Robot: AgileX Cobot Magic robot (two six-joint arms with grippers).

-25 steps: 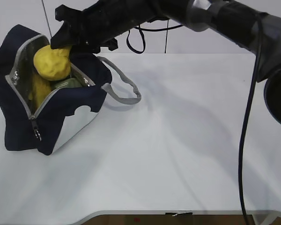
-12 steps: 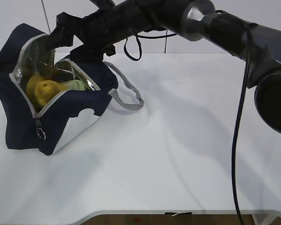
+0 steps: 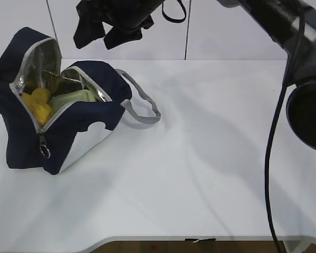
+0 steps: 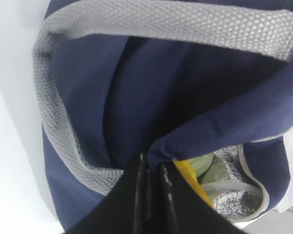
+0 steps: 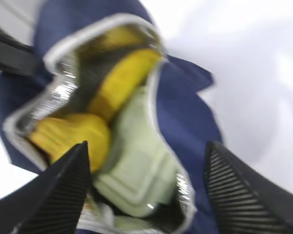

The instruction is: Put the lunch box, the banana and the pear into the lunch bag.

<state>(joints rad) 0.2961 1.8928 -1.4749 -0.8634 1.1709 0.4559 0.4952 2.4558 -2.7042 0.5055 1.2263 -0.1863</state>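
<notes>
Writing, brands, labels: none legible on any item.

My left gripper (image 4: 150,195): jaws pinched together on a fold of navy fabric at the rim of the lunch bag (image 3: 68,126), next to its grey strap handle (image 4: 58,131).

My right gripper (image 5: 146,185): jaws spread wide, holding nothing, raised clear above the bag's open mouth; in the exterior view it hangs dark against the wall (image 3: 113,23).

Lunch bag: stands at the left of the white table (image 3: 200,174), zipper open, silver foil lining exposed, second grey handle (image 3: 142,105) lying on the table to the bag's right.

Lunch box (image 5: 136,175): inside the bag, pale green lid up, directly below my right gripper.

Pear (image 5: 73,139): inside the bag, just beside the lunch box, touching it, lumpy yellow.

Banana (image 5: 122,83): inside the bag, beyond the pear, lying along the foil wall.

Room: plain white wall panels (image 3: 226,31) behind the bag and table; a black cable (image 3: 276,137) hangs at the far right of the table.
</notes>
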